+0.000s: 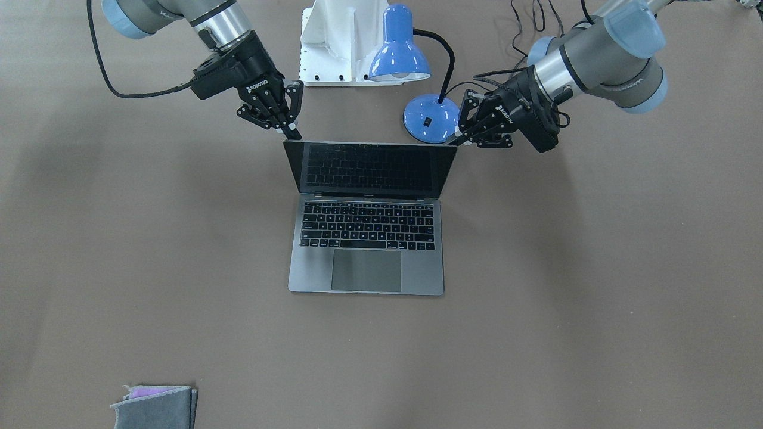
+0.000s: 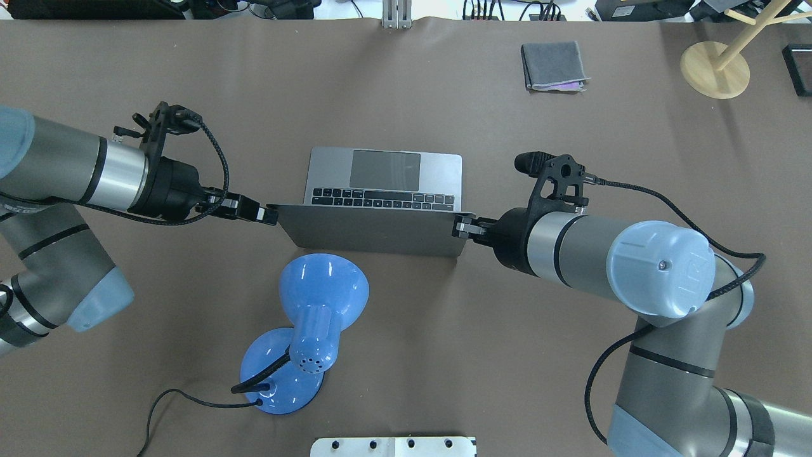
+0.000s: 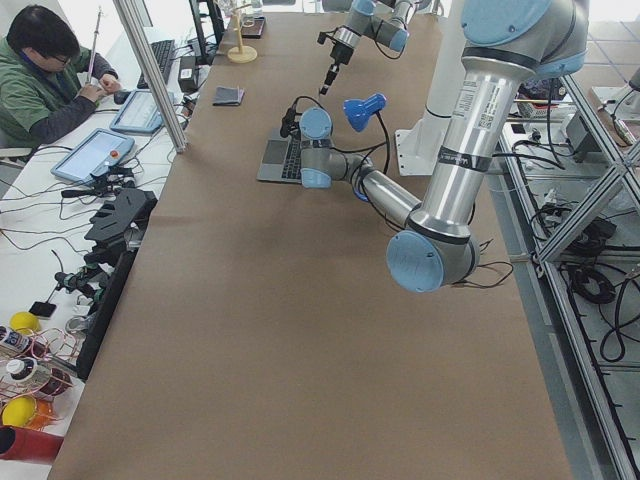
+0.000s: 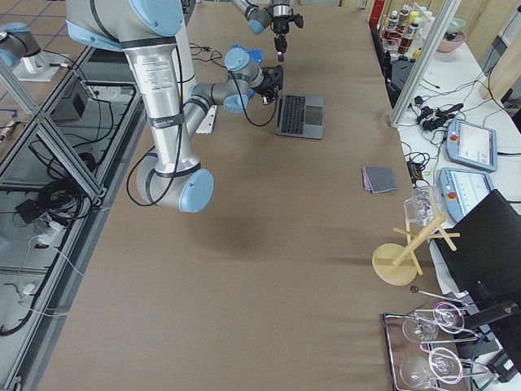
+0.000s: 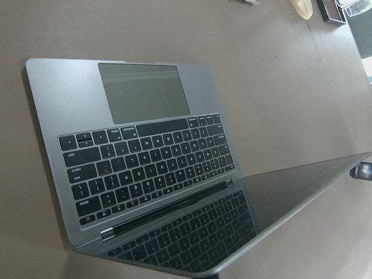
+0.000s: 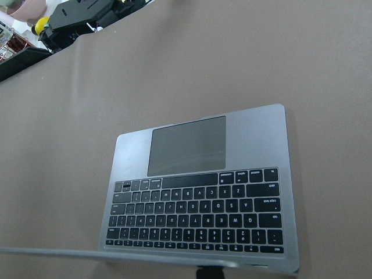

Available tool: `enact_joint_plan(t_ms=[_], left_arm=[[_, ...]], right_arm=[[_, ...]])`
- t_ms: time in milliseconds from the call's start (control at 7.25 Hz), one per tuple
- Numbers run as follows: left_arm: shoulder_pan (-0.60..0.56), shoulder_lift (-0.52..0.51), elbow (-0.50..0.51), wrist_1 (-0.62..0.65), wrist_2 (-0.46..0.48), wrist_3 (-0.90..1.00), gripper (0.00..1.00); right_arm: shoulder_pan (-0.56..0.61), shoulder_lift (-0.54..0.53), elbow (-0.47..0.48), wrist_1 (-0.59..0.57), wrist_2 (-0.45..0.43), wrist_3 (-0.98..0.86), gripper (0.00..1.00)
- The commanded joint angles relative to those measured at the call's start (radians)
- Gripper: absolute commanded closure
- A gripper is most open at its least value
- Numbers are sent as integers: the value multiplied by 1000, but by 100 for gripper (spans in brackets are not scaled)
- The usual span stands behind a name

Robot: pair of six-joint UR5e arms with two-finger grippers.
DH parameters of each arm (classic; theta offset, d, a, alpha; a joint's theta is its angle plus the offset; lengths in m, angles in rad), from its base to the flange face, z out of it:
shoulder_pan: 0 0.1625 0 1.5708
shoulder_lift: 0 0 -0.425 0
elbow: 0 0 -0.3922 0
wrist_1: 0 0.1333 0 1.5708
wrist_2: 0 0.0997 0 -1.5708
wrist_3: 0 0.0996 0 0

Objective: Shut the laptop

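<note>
The grey laptop (image 1: 366,271) sits open mid-table, its screen leaning back towards me. It also shows in the overhead view (image 2: 380,171) and both wrist views (image 5: 139,151) (image 6: 203,192). My left gripper (image 2: 269,216) is at one top corner of the lid (image 2: 374,231), fingers together, and shows in the front view (image 1: 459,140) too. My right gripper (image 2: 462,226) is at the other top corner, fingers together, and also shows in the front view (image 1: 292,132). Both fingertips touch or nearly touch the lid's edge.
A blue desk lamp (image 2: 317,298) stands just behind the lid, its base (image 1: 430,118) close to my left gripper. A white mount (image 1: 340,42) is behind it. A folded grey cloth (image 2: 553,65) and a wooden stand (image 2: 713,66) are at the far side.
</note>
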Motion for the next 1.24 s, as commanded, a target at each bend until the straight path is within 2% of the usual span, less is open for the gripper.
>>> enact_joint_plan(t_ms=[0,690,1103], left_arm=[[-19,-37,20,42,5,4,100],[-62,-181,225,41,6,50,100],[-65,-266,375,39,80,114,100]], right_arm=[[44,50,-67,-2,27,-2,100],[142,150,-233,1,70,-6,100],[164,195,-317,3,74,-9,100]])
